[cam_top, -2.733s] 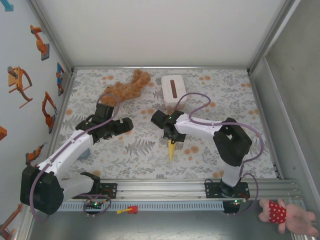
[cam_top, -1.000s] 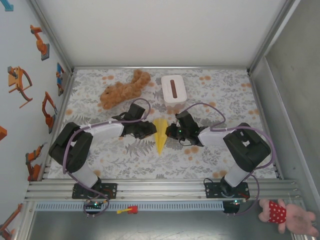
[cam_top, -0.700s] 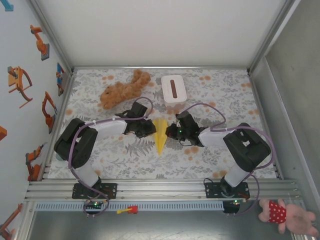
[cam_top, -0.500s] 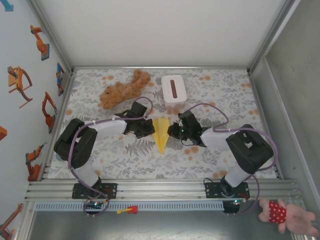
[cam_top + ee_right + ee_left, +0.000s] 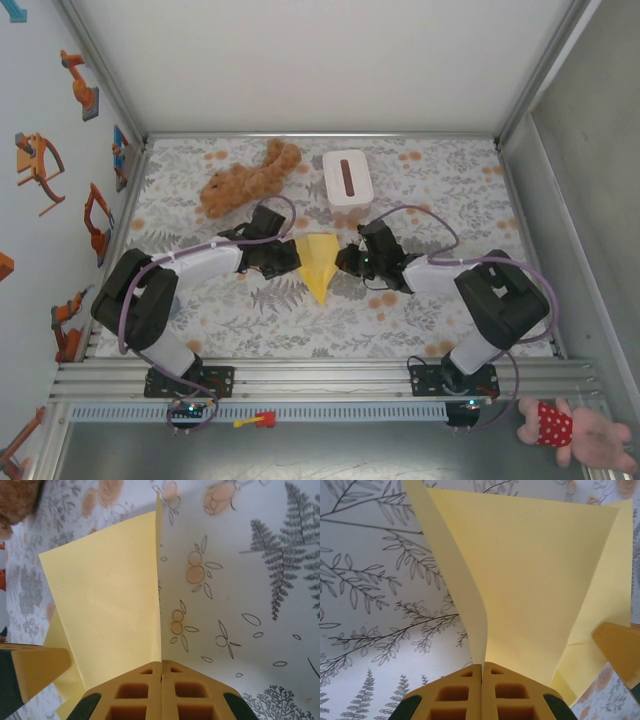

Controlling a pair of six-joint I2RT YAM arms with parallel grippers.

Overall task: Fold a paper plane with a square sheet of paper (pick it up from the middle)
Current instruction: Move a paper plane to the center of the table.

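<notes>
At centre frame of the top view, the slim pale-yellow pointed paper plane (image 5: pixel 318 262) sits over the floral-patterned surface (image 5: pixel 450 190). Its nose points toward the bottom edge, and it lies between the left pincer (image 5: pixel 291 258) and the right pincer (image 5: pixel 345 262).

Left wrist view: at bottom centre, the left pincer (image 5: pixel 482 672) is closed on one wing edge.

Right wrist view: the right pincer (image 5: pixel 161 672) is clamped on the opposite wing edge.

Judgement: folding appears essentially complete. Wing spreading and release remain.

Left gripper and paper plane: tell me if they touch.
Touching. Left wrist view: the left gripper is shut on the paper plane, a wing edge pinched between its jaws.
</notes>
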